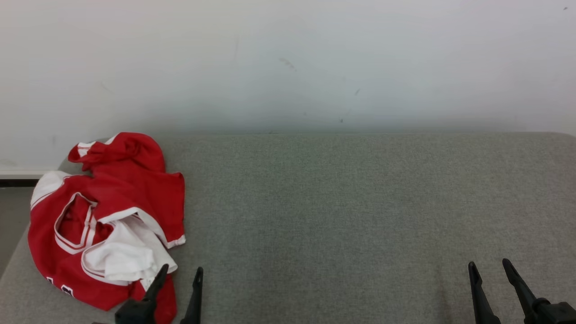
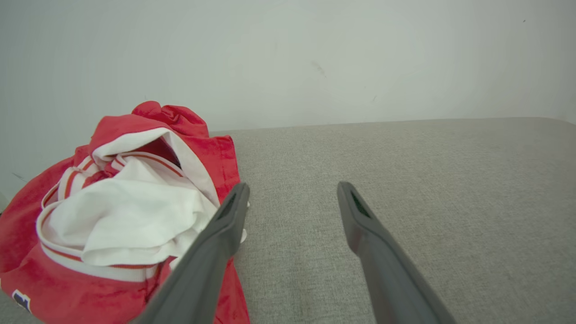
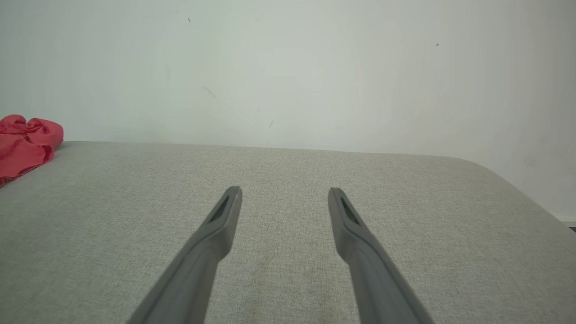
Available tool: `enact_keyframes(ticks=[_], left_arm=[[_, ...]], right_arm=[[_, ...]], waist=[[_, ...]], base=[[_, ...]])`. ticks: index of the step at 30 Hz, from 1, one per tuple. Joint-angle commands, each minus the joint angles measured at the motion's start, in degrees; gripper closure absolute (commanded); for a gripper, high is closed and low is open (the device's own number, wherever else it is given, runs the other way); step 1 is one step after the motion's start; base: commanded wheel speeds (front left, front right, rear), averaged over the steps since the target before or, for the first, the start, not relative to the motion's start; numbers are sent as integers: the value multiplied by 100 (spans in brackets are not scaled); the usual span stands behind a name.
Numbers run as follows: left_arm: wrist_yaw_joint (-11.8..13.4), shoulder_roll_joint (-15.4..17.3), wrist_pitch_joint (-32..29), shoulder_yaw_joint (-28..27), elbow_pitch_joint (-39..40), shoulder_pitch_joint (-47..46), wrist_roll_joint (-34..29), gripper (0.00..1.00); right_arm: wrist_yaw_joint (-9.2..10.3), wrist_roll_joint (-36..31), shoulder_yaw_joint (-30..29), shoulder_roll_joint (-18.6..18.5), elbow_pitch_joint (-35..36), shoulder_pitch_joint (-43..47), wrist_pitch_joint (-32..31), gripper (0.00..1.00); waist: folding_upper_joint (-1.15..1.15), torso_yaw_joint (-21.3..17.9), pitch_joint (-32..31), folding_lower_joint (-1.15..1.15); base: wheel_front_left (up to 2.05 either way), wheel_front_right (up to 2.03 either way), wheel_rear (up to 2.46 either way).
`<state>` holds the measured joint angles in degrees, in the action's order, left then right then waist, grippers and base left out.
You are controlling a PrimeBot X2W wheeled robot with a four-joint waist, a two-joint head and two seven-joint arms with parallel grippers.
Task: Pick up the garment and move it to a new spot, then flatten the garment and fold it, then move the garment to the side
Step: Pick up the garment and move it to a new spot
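Standing nearest, left hand [image 1: 182, 268]: fingers spread wide, holding nothing, 1 finger crossing the near edge of the garment [image 1: 112, 193]; contact cannot be told. Right hand [image 1: 488, 263]: fingers spread wide, empty, over the grey fabric surface [image 1: 337, 202], well apart from the garment. Garment: red-and-white, crumpled, on the surface's left end. Beyond: pale wall [image 1: 288, 58].

A plain indoor room, though whether home or lab cannot be told. A broad padded surface [image 1: 360, 202] covered in grey woven fabric, rounded at its corners, stands against a white painted wall [image 1: 405, 54] bearing a few small scuff marks [image 1: 288, 63]. A pale skirting strip [image 1: 18, 172] runs along the wall's foot at the left, above grey floor [image 1: 11, 216]. A crumpled red and white garment [image 1: 103, 216] lies on the fabric
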<state>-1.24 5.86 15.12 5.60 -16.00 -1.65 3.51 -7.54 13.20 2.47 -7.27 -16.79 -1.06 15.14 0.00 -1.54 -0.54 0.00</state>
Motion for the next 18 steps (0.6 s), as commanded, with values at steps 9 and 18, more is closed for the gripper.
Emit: enact_keyframes(ticks=[9,18], left_arm=[[-67,-42,5,-47,-52,21,-125,0],[-81,-34,5,-98,-108,99,-162,0]], right_arm=[[10,35,-17,2,22,93,2,0],[10,79,73,36,-14,122,1,0]], waist=[[0,224,-6,0],[0,894,-77,0]], base=[[0,0,0],[0,0,0]])
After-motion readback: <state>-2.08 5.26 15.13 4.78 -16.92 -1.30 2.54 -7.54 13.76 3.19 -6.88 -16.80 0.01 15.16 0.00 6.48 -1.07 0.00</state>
